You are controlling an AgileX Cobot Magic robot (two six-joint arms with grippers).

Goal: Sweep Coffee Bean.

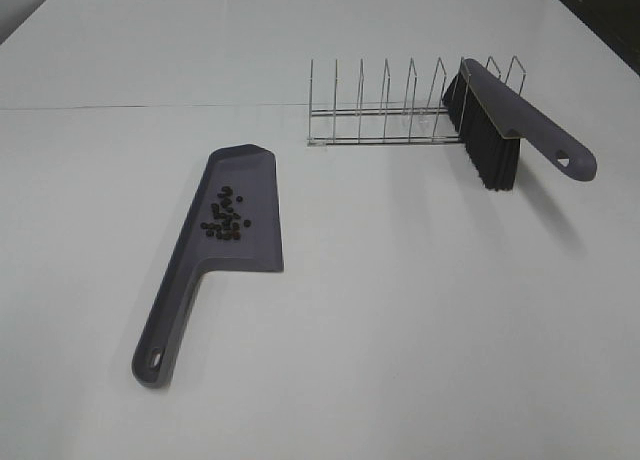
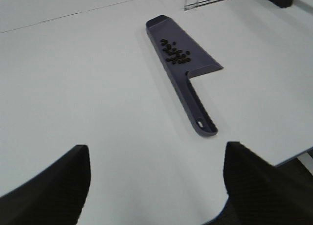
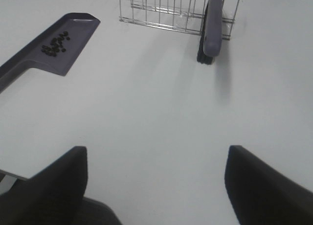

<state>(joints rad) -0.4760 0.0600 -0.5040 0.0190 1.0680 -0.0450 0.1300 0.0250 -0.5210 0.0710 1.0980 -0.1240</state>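
both grippers, left (image 2: 156, 186) and right (image 3: 156, 186), hang spread and empty above the table (image 1: 420, 310); beyond, the coffee bean (image 1: 226, 218) cluster rests on the dustpan (image 1: 215, 248) blade, light, hard, roll-prone, so lift the handle level.

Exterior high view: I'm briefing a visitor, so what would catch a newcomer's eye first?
The dark coffee beans clustered on the blade of the grey dustpan, lying left of centre on the white table. Then the brush propped in the wire rack behind it, bristles down.
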